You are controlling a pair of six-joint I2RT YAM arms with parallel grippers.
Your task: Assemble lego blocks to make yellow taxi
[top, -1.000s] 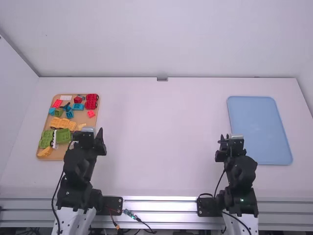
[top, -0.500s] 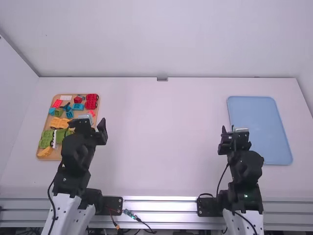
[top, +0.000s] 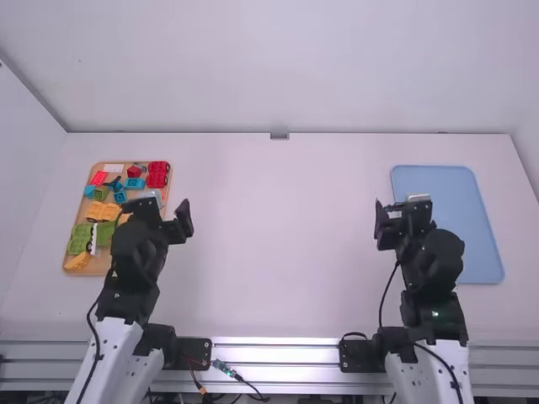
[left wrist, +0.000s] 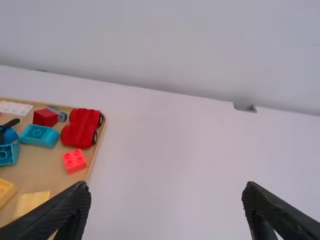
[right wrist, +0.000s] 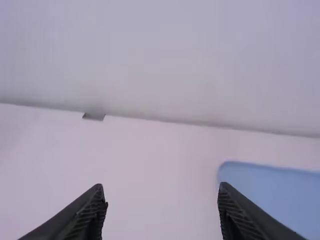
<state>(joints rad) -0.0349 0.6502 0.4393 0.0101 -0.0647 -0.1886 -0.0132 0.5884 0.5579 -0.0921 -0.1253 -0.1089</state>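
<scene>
Pale walls (top: pixel 278 67) rise behind a broad white bench (top: pixel 278 252), which fills most of the frame from where I'm standing. Along its near side, at the bottom, runs a silvery metal rail (top: pixel 274 354). Two arms stand over that edge: the left arm (top: pixel 135 261) at lower left, the right arm (top: pixel 431 295) at lower right, both pointing up the frame. Behind the right one, at the right of the frame, lies a blue tray (top: pixel 446 219). Over on the left I can see a wooden tray (left wrist: pixel 45 172) carrying the task's blocks. The left gripper (top: pixel 162 210) is by its right side in the frame, fingers spread wide with nothing between them. The right gripper (top: pixel 402 212), near the blue tray's left edge, has its fingers spread too, and it holds nothing. Among the blocks, green pieces (top: pixel 84 237) sit toward the lower left, with yellow-orange blocks (top: pixel 101 210) above them. A red wheeled piece (top: pixel 157 174) is at the tray's upper right corner, teal blocks (left wrist: pixel 40 135) beside it, and a small bright red block (left wrist: pixel 75 160) close by.
</scene>
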